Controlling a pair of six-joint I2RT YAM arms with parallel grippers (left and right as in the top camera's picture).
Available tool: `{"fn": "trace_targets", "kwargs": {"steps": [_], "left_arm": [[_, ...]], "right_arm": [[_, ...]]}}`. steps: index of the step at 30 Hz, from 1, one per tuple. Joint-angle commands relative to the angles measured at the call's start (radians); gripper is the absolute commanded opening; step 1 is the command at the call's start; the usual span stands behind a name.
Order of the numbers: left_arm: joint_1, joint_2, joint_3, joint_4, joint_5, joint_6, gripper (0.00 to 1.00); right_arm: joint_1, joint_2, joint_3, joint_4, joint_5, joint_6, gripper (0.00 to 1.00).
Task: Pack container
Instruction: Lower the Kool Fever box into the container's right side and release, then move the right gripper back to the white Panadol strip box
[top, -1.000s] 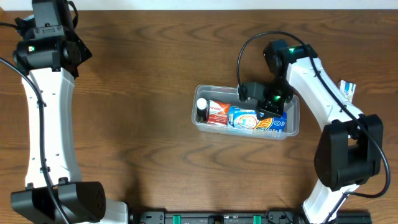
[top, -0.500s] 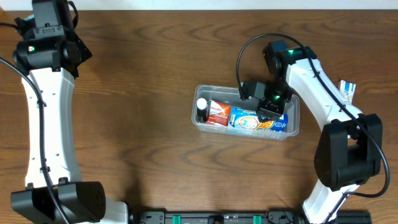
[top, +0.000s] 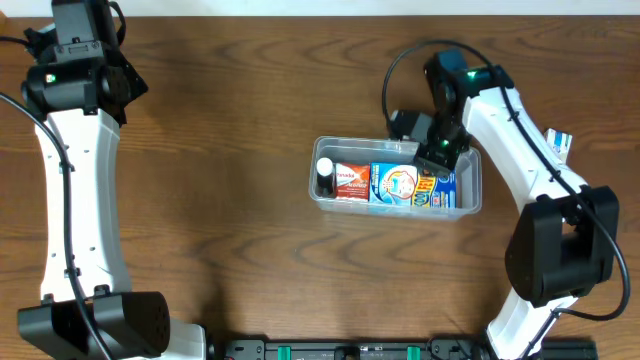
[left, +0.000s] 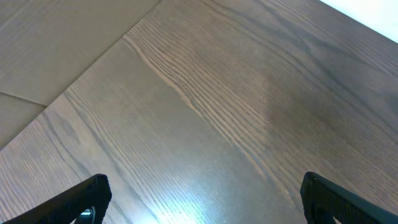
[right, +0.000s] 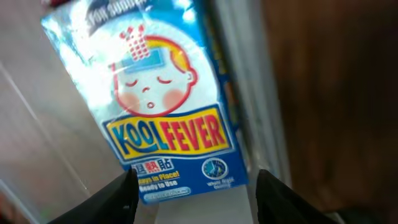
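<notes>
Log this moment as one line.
container: holds bottle, red box, blue box | right gripper: open, above blue box | left gripper: open, over table, holding nothing

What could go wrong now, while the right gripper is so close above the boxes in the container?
The open right gripper hangs close over the Kool Fever box. As it pulls away, a finger might catch that box or the rim of the container and drag the light bin. The container, already holding the bottle too, looks nearly full, so another item may not lie flat.
</notes>
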Motion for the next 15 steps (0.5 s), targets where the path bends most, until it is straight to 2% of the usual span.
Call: {"fn": "trace_targets", "kwargs": {"steps": [1,7,11,15], "left_arm": [[0.002,-0.014,0.011,-0.002,-0.016,-0.001,0.98],[0.002,-0.014,0.011,-0.002,-0.016,-0.002,0.98],[0.002,-0.014,0.011,-0.002,-0.016,-0.002,0.98],[0.002,-0.014,0.011,-0.002,-0.016,-0.001,0.98]], "right_arm": [[-0.007,-0.052,0.077,0.005,0.038,0.106,0.59],[-0.019,-0.103,0.172,0.003,0.250,0.412,0.61],[-0.074,-0.147,0.179,0.011,0.301,0.625,0.76],[-0.166,-0.166,0.179,-0.018,0.264,0.779,0.82]]}}
